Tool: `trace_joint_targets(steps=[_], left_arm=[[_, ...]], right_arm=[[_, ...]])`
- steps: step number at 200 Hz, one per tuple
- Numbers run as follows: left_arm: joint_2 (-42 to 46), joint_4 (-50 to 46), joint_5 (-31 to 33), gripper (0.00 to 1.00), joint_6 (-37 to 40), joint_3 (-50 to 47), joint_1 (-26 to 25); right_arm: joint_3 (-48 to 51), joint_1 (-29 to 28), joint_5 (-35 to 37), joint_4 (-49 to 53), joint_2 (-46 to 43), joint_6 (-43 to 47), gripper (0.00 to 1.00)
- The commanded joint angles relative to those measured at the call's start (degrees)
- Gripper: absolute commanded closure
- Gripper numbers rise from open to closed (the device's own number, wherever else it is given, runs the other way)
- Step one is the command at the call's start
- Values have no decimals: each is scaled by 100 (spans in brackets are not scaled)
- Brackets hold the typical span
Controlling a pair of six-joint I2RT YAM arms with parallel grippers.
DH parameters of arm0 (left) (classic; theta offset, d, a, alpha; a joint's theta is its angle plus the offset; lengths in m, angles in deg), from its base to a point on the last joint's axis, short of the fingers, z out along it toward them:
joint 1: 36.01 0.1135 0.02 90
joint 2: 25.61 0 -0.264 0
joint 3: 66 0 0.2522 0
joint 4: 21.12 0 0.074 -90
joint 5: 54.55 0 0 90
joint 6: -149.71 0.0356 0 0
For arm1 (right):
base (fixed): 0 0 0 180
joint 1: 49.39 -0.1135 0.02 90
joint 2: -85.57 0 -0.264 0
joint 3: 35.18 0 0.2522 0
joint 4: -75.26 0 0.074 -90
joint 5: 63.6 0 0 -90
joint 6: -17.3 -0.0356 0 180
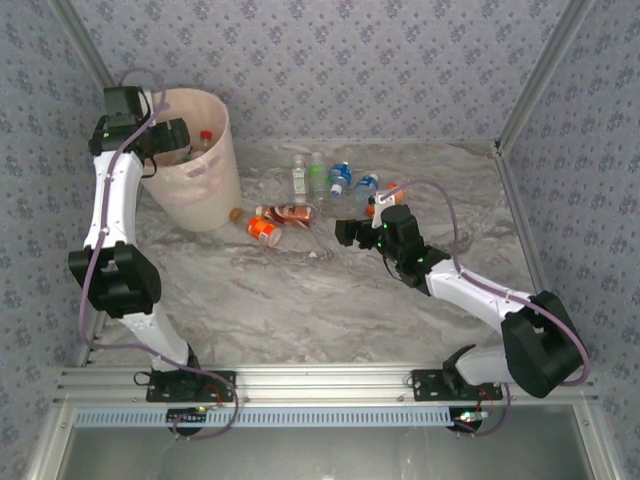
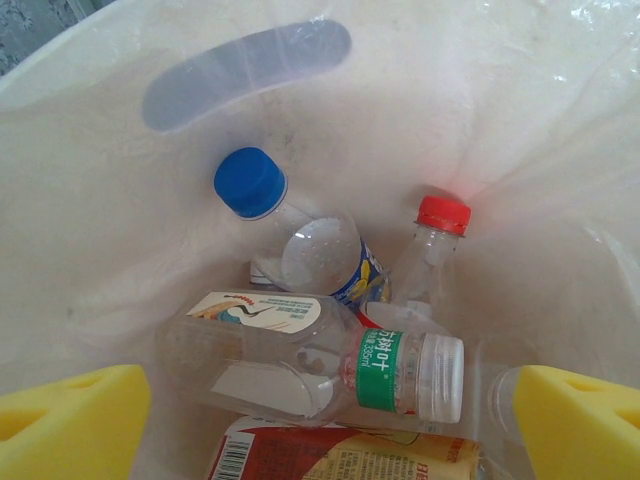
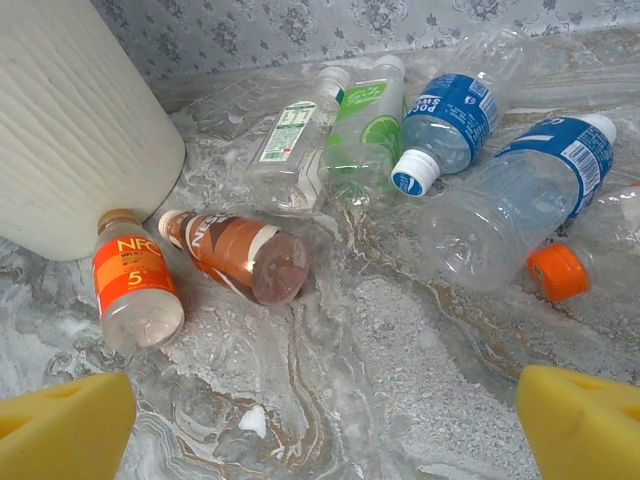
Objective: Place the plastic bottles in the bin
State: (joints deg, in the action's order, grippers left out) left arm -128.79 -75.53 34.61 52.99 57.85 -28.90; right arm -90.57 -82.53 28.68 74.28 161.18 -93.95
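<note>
Top external view has the marble table (image 1: 300, 310) carrying the pale pink bin (image 1: 205, 195) at its far left, with the loose bottles lying in a cluster just right of it.

The left end effector (image 2: 325, 425) hangs over the bin's mouth. Its yellow pads (image 2: 70, 420) are spread wide and grip nothing. The right end effector (image 3: 325, 425) hovers low over the table, equally wide and empty, facing the cluster.

At least four bottles lie inside the bin:
- a blue-capped bottle (image 2: 300, 240)
- a red-capped bottle (image 2: 435, 245)
- a green-labelled bottle (image 2: 340, 375) lying across them
- a red-labelled bottle (image 2: 340, 460) at the lower edge of the left wrist view

Seven lie on the table:
- a large blue-labelled bottle (image 3: 520, 200)
- a second blue-labelled bottle (image 3: 450, 110) beside it
- a lime-labelled bottle (image 3: 365, 125)
- a clear white-labelled bottle (image 3: 290, 140) touching the lime-labelled one
- a brown-labelled bottle (image 3: 240, 255)
- an orange NFC bottle (image 3: 135, 285) just beside the bin's wall
- an orange-capped bottle (image 3: 560, 272), beside the large blue one

I judge the task roughly a third done, with the table's seven yet to be carried over.
</note>
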Motion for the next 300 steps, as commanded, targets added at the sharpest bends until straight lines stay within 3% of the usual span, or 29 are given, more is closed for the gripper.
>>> trace_joint_targets(steps=[1,97,160,231,300], left_arm=[[223,-342,-30,6,-175,135,18],[218,-1648,141,5,-1072,1435,-146],[745,-2042,656,2,-1942,1237,-942],[2051,-528,1514,2,-2964,-1396,-3005],[2428,895,1040,2,-3989,-3501,-3864]], right_arm=[[-138,-41,143,129,-126,-49,0],[-144,-58,204,195,-135,-45,0],[-93,-59,167,260,-124,-45,0],[23,-20,306,176,-144,-120,0],[157,74,501,101,-171,-332,0]])
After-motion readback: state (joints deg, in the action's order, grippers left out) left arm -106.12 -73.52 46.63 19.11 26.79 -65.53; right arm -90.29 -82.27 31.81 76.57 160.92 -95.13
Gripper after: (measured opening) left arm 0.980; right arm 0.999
